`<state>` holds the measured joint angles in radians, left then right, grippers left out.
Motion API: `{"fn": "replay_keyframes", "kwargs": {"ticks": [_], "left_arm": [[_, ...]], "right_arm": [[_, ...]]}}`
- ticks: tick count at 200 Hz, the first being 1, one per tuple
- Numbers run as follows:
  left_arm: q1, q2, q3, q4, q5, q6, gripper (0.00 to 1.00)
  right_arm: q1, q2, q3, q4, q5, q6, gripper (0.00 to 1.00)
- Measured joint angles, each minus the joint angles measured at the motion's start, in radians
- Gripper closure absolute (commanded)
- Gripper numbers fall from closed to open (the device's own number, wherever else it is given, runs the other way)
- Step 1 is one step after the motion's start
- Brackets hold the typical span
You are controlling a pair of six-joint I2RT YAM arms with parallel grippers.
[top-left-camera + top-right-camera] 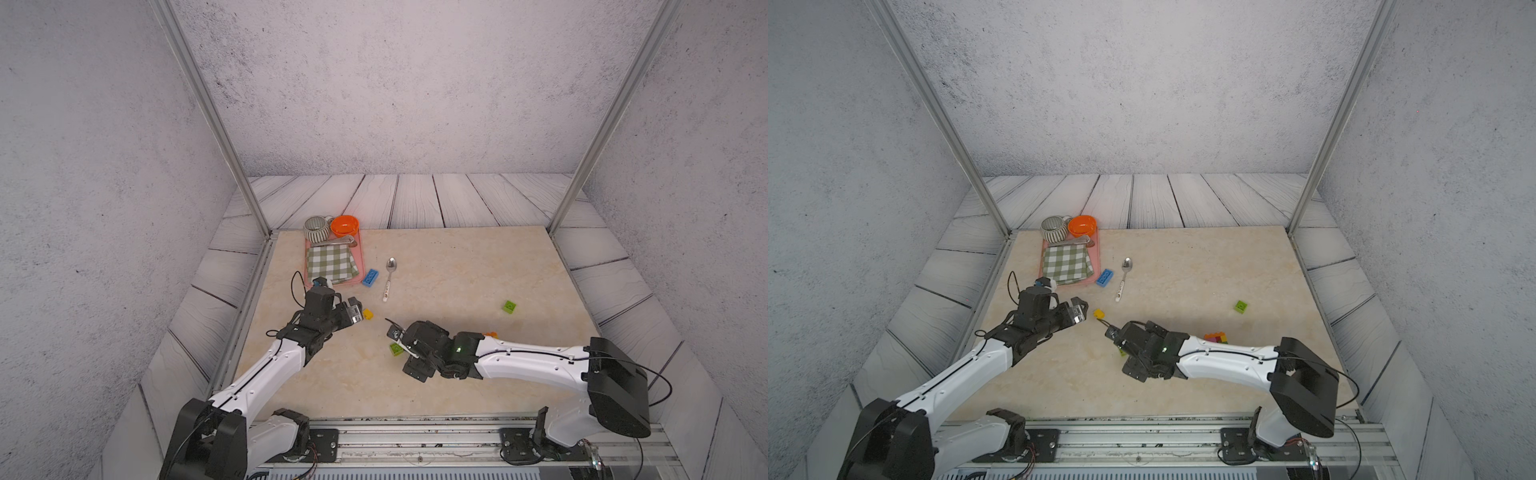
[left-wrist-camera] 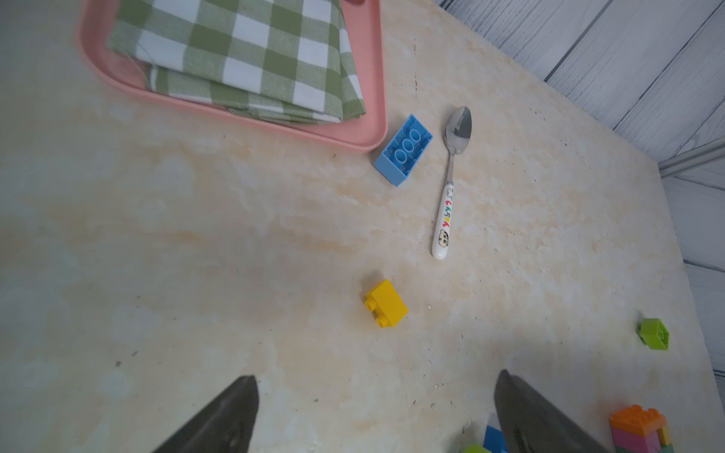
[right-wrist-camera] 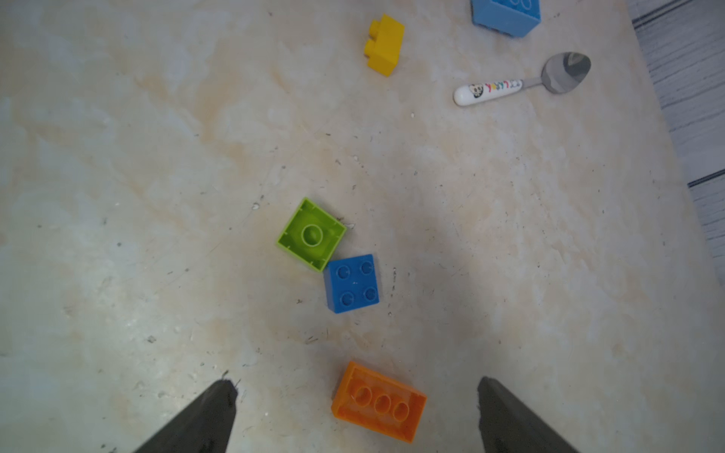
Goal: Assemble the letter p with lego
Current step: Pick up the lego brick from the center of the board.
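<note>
In both top views the orange oblong brick point(image 3: 378, 402) and the blue square brick point(image 3: 352, 283) are hidden beneath the right arm point(image 1: 532, 359). Only part of the near lime brick point(image 1: 395, 348) is seen there. The stack of bricks point(image 1: 1216, 337), orange on pink with yellow and lime, is partly covered by the same arm, and its lower layers cannot be made out. The blue oblong brick point(image 3: 506, 15) is cut off in the right wrist view.

The left end effector point(image 2: 377, 375) is spread wide, with nothing held or touched; the yellow brick point(image 2: 386, 304) lies just beyond it. The right end effector point(image 3: 357, 384) is also spread wide. The orange oblong brick lies underside up on the worktop point(image 3: 117, 196) between its fingers, apart from both.

From left to right are counted:
- one pink tray point(image 2: 368, 78) at far left
- one blue oblong brick just beside it
- one yellow brick
- one spoon point(image 1: 389, 279)
- one near lime brick touching one blue square brick
- one orange oblong brick
- one stack of bricks
- one far lime brick point(image 1: 509, 306)
</note>
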<state>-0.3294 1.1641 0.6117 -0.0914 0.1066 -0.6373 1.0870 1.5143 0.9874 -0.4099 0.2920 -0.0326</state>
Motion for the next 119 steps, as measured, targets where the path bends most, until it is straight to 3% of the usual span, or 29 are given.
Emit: {"fn": "replay_keyframes", "kwargs": {"ticks": [46,83,105,119], "left_arm": [[-0.051,0.104,0.066,-0.037,0.061,0.021,0.02],[-0.19,0.178,0.175,-0.14,0.051,0.015,0.0],[-0.279,0.198,0.201,-0.225,0.036,-0.015,0.03],[-0.317,0.234,0.219,-0.268,0.037,-0.043,0.08]], "right_arm": [[-0.164,0.007,0.024,-0.01,-0.204,0.082,0.08],[-0.279,0.04,0.036,-0.027,-0.315,0.168,0.08],[-0.335,0.035,0.035,-0.026,-0.345,0.227,0.0],[-0.368,0.015,0.024,-0.023,-0.359,0.265,0.01]]}}
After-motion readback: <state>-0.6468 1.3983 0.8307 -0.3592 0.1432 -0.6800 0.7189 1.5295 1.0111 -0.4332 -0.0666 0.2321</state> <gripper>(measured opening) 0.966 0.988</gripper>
